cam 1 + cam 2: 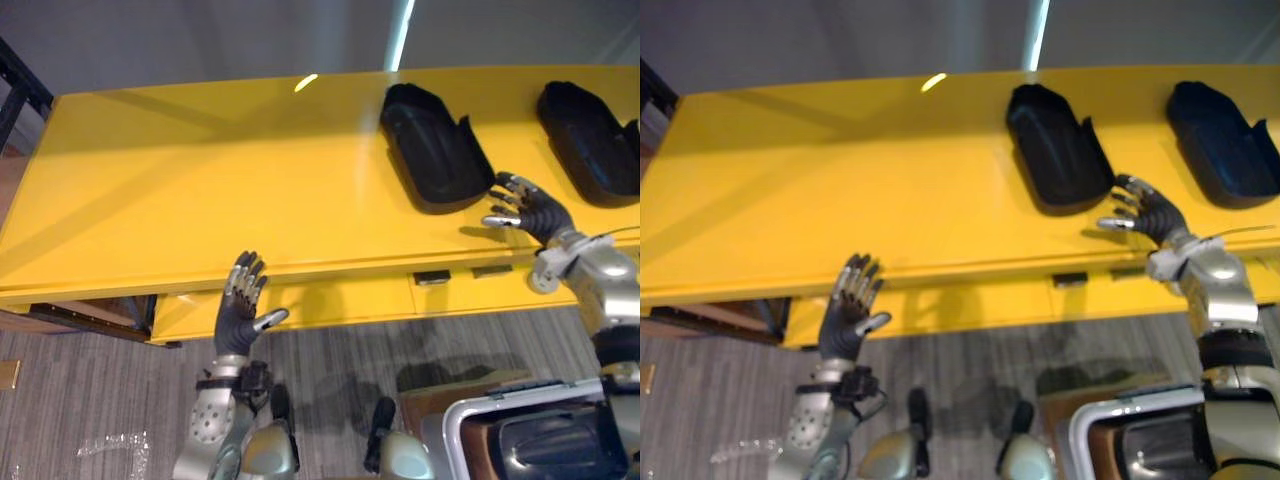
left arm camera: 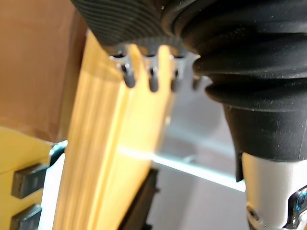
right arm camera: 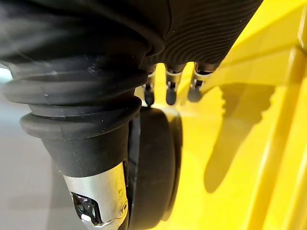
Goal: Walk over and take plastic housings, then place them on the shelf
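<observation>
Reaching looks like the step in hand: the right hand [image 1: 527,212] hovers over the counter [image 1: 200,180] near its front edge, toward the right end. Its fingers [image 1: 505,186] are spread and loosely bent, grasping nothing, just beside the near end of the closer housing [image 1: 435,150]; whether they touch it I cannot tell. To do it well, I judge the hand should pass over the near wall, thumb outside and fingers inside the hollow. It should close on the rim rather than the smooth rounded side, which would likely slip. The left hand [image 1: 238,305] is held up, released, below the front edge. The housing is a black, matte, hollow shell lying open side up, its wall notched on the right side. A second housing [image 1: 590,145] lies apart from it, nearer the right end.
</observation>
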Robot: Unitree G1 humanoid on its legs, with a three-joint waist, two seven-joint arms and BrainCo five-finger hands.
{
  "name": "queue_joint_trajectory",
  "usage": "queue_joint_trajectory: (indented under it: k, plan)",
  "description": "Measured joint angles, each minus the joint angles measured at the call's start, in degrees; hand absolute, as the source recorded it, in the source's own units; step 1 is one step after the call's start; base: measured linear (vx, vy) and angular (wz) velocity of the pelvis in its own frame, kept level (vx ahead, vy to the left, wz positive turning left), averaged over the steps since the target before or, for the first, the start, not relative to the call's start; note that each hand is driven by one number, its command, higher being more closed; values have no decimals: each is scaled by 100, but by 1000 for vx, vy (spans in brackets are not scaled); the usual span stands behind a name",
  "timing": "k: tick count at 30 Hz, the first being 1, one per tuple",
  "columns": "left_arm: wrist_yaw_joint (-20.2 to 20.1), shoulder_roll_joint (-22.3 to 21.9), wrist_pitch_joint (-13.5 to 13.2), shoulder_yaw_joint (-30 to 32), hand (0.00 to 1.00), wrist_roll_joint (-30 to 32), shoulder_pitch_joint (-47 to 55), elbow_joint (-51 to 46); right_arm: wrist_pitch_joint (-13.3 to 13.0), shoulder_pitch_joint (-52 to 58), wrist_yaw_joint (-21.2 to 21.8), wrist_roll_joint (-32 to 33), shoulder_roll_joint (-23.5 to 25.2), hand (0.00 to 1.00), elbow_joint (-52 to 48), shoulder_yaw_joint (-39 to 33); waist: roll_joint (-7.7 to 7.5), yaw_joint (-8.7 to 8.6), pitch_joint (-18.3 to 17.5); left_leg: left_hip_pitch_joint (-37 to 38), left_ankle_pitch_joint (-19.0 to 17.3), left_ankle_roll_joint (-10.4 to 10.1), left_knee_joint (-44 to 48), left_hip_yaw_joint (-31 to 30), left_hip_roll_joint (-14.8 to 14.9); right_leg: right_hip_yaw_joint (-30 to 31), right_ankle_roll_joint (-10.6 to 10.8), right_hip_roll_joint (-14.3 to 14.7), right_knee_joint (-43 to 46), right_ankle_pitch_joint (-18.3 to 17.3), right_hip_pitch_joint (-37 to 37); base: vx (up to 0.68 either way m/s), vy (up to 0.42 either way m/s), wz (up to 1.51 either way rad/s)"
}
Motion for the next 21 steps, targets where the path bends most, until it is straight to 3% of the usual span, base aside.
queue_joint_trajectory:
  k: [8, 21]
  plan:
    - [7, 21, 11, 13, 0, 12, -2, 3, 1, 133, -6, -7, 330, 0, -174, 25, -143, 10, -84, 5, 2, -4, 22, -2, 29, 0, -10, 41, -39, 8, 23, 0, 0, 0]
    - [0, 198, 12, 24, 0, 12, -37, 18, -28, 161, -12, -10, 483, 0, -254, 242, -200, 16, -135, 13, 22, -32, 21, -28, 60, -4, -16, 79, -52, 11, 43, 0, 0, 0]
